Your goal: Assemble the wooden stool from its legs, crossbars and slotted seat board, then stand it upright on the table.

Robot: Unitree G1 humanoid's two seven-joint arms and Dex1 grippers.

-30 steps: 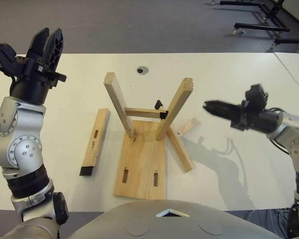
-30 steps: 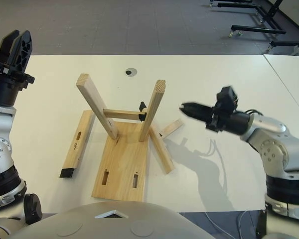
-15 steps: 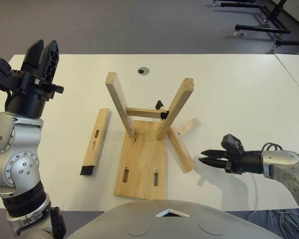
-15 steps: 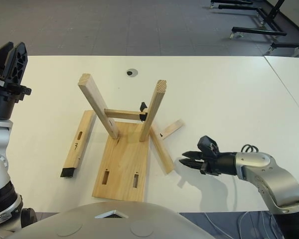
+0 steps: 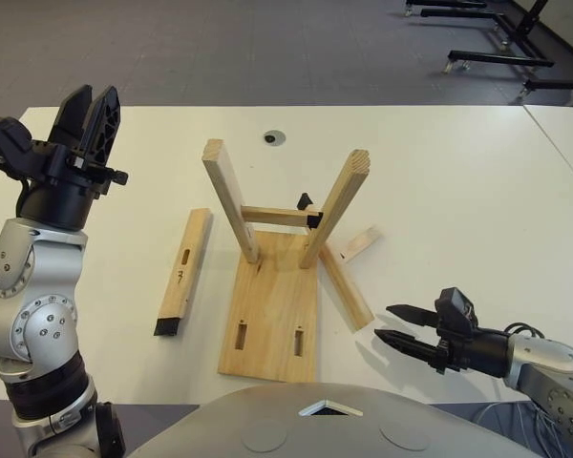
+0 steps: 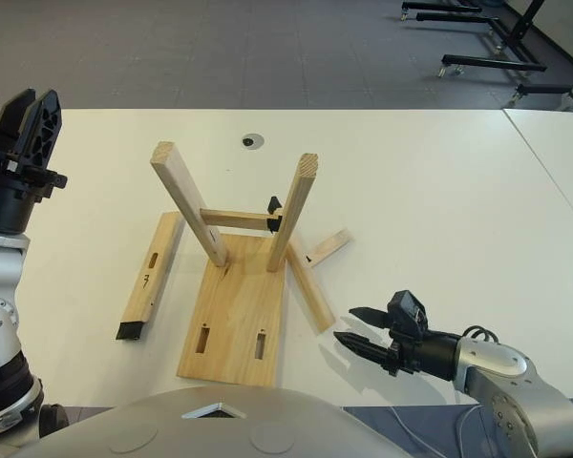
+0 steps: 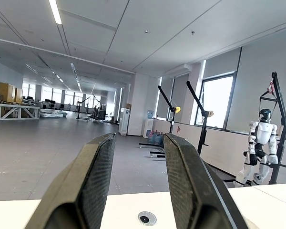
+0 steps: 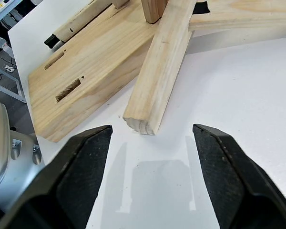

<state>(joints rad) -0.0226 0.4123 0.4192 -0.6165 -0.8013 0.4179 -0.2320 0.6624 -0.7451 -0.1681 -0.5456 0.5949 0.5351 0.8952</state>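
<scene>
1. Risk: the right gripper (image 5: 387, 322) sits low over the surface (image 5: 458, 191), fingers wide and empty, lined up on the near end of the right loose leg (image 8: 157, 81). That leg's far end lies beyond the foot of the right seated leg (image 5: 336, 207). Dragging it sideways could knock the half-built frame.
2. Risk: both seated legs lean outward and look loosely held. A bump could pop the left seated leg (image 5: 228, 200) or the fitted crossbar (image 5: 277, 217) out of joint.
3. Risk: the fingers are so close to the surface that closing could scrape it or clip only the leg's corner, so the leg could twist out.
4. The left gripper (image 5: 94, 95) is held high at the far left, pointing up, fingers apart with nothing between them. It can't steady the frame from there.
5. Count: one seat board (image 5: 269, 305), flat at near centre, with two near slots unfilled.
6. Count: four legs. Two are seated at the board's far end, one lies to the right, and the left loose leg (image 5: 182, 272) lies well left of the board.
7. Count: two crossbars, one fitted and one loose crossbar (image 5: 360, 242) just right of the frame.
</scene>
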